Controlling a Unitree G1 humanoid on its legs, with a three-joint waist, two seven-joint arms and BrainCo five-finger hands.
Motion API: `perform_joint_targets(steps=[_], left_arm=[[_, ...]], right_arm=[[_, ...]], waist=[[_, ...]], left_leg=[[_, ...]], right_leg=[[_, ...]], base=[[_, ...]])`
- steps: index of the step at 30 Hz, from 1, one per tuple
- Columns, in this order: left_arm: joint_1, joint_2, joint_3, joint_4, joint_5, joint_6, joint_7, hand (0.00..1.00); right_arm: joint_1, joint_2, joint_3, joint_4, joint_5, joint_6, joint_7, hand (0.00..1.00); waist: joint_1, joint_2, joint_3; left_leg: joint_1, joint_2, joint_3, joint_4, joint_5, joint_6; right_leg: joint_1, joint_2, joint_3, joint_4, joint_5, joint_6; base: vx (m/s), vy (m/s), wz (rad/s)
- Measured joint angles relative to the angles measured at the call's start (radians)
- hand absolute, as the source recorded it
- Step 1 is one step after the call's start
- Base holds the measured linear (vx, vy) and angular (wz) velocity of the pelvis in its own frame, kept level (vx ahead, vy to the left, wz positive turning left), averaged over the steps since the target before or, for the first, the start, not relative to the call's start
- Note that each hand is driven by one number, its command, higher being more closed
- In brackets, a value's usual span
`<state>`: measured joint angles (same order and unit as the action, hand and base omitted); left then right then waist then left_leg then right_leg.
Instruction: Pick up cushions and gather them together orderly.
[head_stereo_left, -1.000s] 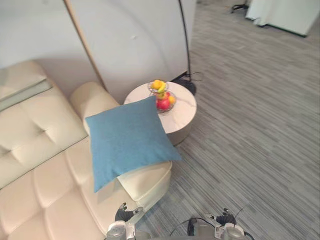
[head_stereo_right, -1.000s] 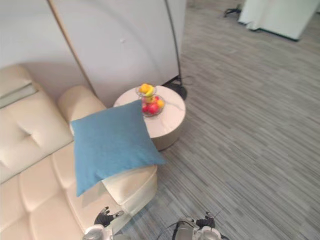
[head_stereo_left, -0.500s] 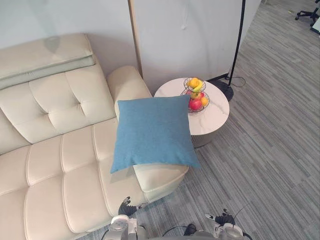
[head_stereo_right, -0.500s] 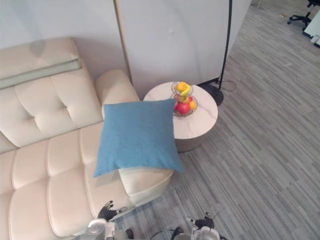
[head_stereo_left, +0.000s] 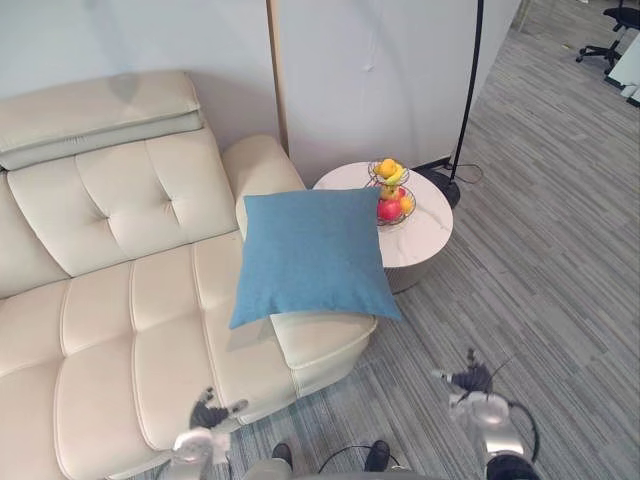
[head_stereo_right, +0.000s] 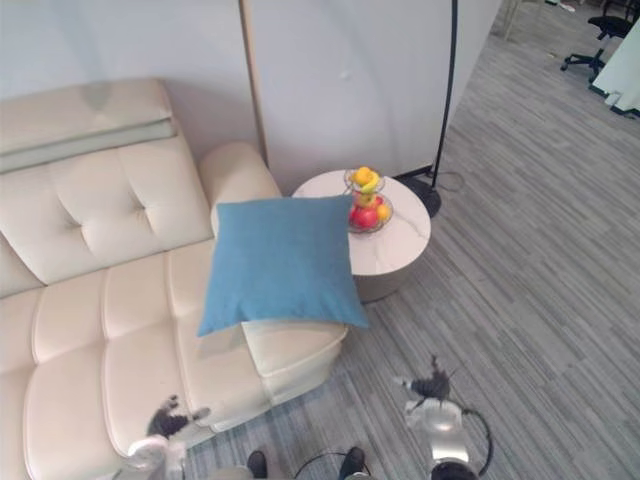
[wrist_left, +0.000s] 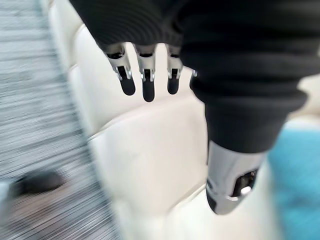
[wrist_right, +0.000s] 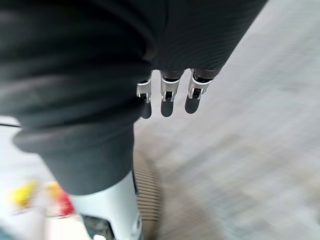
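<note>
Left eye view puts the blue cushion (head_stereo_left: 312, 255) at the armrest end of the cream sofa (head_stereo_left: 120, 300). It lies across the top of the armrest with its left part reaching over the end seat. One lower corner juts past the sofa's outer edge, above the grey carpet (head_stereo_left: 540, 260).

Just beside that sofa end stands a round table (head_stereo_left: 428, 238) with a wire fruit basket (head_stereo_left: 392, 195) on it. A floor lamp pole (head_stereo_left: 466, 90) rises behind the table. Wide carpet runs along the sofa's front edge and out past its end.

My left hand (head_stereo_left: 207, 414) hangs low, just in front of the sofa's front edge, well apart from the cushion. In the left wrist view its fingers (wrist_left: 146, 86) are straight and relaxed, holding nothing. My right hand (head_stereo_left: 471, 381) hovers over the carpet off the sofa's end, its fingers (wrist_right: 169, 101) loose and empty.
</note>
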<state>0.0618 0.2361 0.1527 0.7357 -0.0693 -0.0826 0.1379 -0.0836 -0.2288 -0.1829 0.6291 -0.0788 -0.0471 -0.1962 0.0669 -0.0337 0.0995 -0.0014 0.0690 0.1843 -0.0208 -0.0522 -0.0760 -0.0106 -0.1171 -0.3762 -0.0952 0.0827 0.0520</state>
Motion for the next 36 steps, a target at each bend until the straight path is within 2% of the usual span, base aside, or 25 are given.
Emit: perform_joint_targets(steps=[3, 6, 8, 14, 18, 21, 29, 30, 33, 36], left_arm=[[-0.004, 0.014, 0.038, -0.066, -0.034, -0.001, 0.029, 0.0], [-0.034, 0.022, 0.059, -0.143, -0.061, -0.006, 0.041, 0.0], [-0.082, 0.03, 0.059, -0.158, -0.072, -0.017, 0.061, 0.0], [-0.324, 0.075, 0.021, -0.152, -0.099, -0.024, 0.111, 0.0], [-0.495, 0.127, -0.025, -0.064, -0.11, -0.035, 0.143, 0.0], [-0.571, 0.132, -0.04, -0.019, -0.111, -0.036, 0.152, 0.0], [-0.76, 0.117, -0.186, 0.059, -0.11, -0.035, 0.163, 0.0], [-0.777, 0.102, -0.194, 0.06, -0.11, -0.034, 0.163, 1.0], [-0.803, 0.09, -0.226, 0.059, -0.111, -0.034, 0.163, 1.0], [-0.828, 0.08, -0.235, 0.02, -0.164, -0.038, 0.174, 1.0]], right_arm=[[-0.037, -0.014, 0.0, -0.037, 0.0, -0.006, 0.001, 0.0], [-0.062, -0.016, 0.001, -0.073, 0.003, -0.006, 0.0, 0.0], [-0.097, -0.017, 0.002, -0.071, 0.013, -0.006, 0.0, 0.0], [-0.327, -0.037, 0.055, -0.031, 0.056, -0.009, -0.02, 0.0], [-0.509, -0.053, 0.081, 0.067, 0.103, -0.012, -0.047, 0.0], [-0.593, -0.056, 0.082, 0.125, 0.139, -0.012, -0.062, 0.0], [-0.765, -0.043, 0.152, 0.222, 0.198, 0.009, -0.096, 0.0], [-0.779, -0.034, 0.153, 0.223, 0.203, 0.011, -0.101, 1.0], [-0.806, -0.016, 0.161, 0.223, 0.218, 0.015, -0.106, 1.0], [-0.83, -0.008, 0.2, 0.223, 0.25, 0.015, -0.112, 1.0]], waist=[[0.005, -0.003, -0.001], [0.021, -0.009, -0.003], [0.024, -0.018, 0.004], [0.042, -0.031, 0.085], [0.048, -0.03, 0.157], [0.049, -0.03, 0.196], [0.049, -0.025, 0.29], [0.049, -0.025, 0.293], [0.048, -0.023, 0.311], [0.046, -0.022, 0.316]], left_leg=[[-0.001, 0.002, -0.002, -0.012, 0.003, -0.004], [-0.032, 0.007, -0.007, -0.009, 0.018, -0.008], [-0.049, 0.004, -0.017, -0.007, 0.039, 0.0], [-0.122, 0.001, -0.047, 0.04, 0.04, 0.001], [-0.183, 0.001, -0.057, 0.056, 0.04, 0.001], [-0.221, -0.001, -0.058, 0.076, 0.04, 0.001], [-0.297, 0.002, -0.063, 0.111, 0.04, 0.002], [-0.311, 0.002, -0.062, 0.111, 0.042, 0.004], [-0.315, 0.003, -0.062, 0.111, 0.042, 0.005], [-0.342, 0.003, -0.067, 0.112, 0.045, 0.008]], right_leg=[[-0.01, 0.007, 0.006, 0.0, 0.0, 0.0], [-0.039, 0.014, 0.005, 0.007, 0.004, 0.003], [-0.059, 0.018, 0.001, 0.007, 0.026, -0.023], [-0.097, 0.013, -0.002, 0.008, 0.031, -0.03], [-0.149, 0.011, 0.0, 0.008, 0.042, -0.042], [-0.179, 0.007, 0.003, 0.008, 0.049, -0.042], [-0.246, 0.006, 0.006, 0.026, 0.062, -0.049], [-0.261, 0.006, 0.006, 0.027, 0.064, -0.051], [-0.268, 0.007, 0.008, 0.03, 0.064, -0.052], [-0.293, 0.008, 0.008, 0.03, 0.067, -0.053]], base=[[0.03, -0.012, -0.06], [0.1, -0.005, -0.01], [0.16, -0.007, 0.1], [0.06, 0.007, 0.13], [-0.02, 0.009, 0.03], [-0.03, 0.013, 0.01], [-0.02, 0.01, 0.0], [0.0, 0.0, 0.0], [-0.01, 0.007, -0.01], [-0.01, 0.011, 0.02]])
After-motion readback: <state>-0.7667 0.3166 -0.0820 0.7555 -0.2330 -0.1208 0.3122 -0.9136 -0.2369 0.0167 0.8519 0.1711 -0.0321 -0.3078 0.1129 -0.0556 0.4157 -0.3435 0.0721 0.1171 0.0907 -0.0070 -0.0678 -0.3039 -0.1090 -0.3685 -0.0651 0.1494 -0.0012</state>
